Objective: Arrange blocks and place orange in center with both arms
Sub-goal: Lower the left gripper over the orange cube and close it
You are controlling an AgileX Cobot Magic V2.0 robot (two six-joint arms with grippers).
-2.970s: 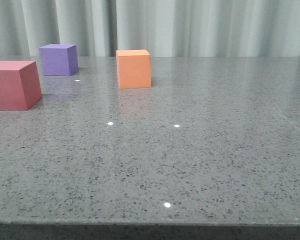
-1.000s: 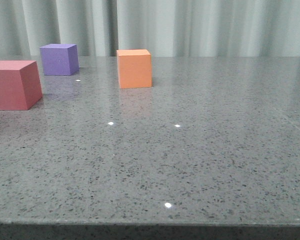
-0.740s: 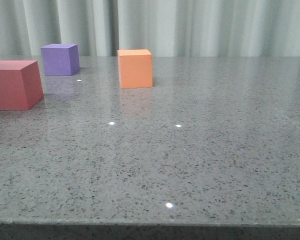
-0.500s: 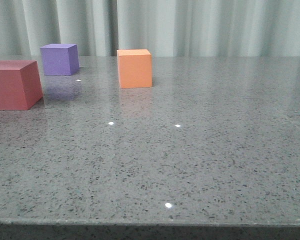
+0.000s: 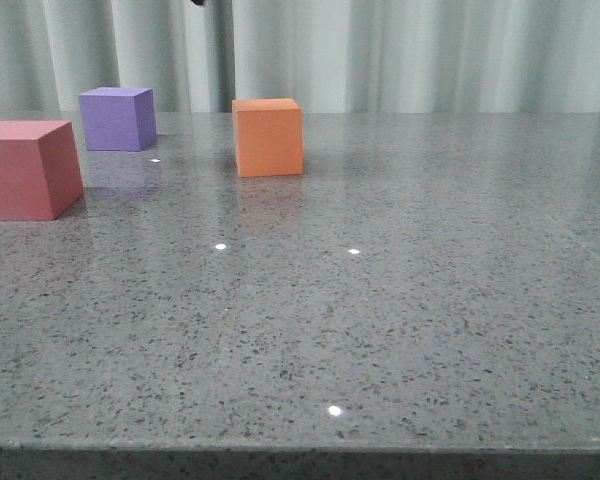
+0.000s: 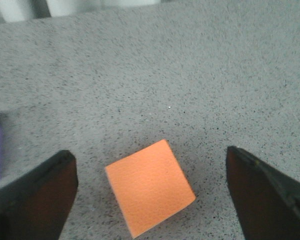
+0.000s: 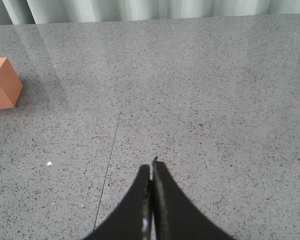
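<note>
Pale curtains hang behind the speckled bench (image 5: 400,330), where the orange block (image 5: 268,137) sits upper centre-left, looking light and squashy enough to pinch by opposite faces, under the spread-wide left gripper (image 6: 150,192), while the right gripper (image 7: 151,200), clenched on nothing, overlooks broad open room.

Three cubes sit apart on the speckled grey surface (image 5: 400,320): red cube (image 5: 28,168) at the left edge, purple cube (image 5: 118,118) further back, orange cube (image 5: 268,137) nearer the middle. Pale curtain (image 5: 400,55) behind them all.
</note>
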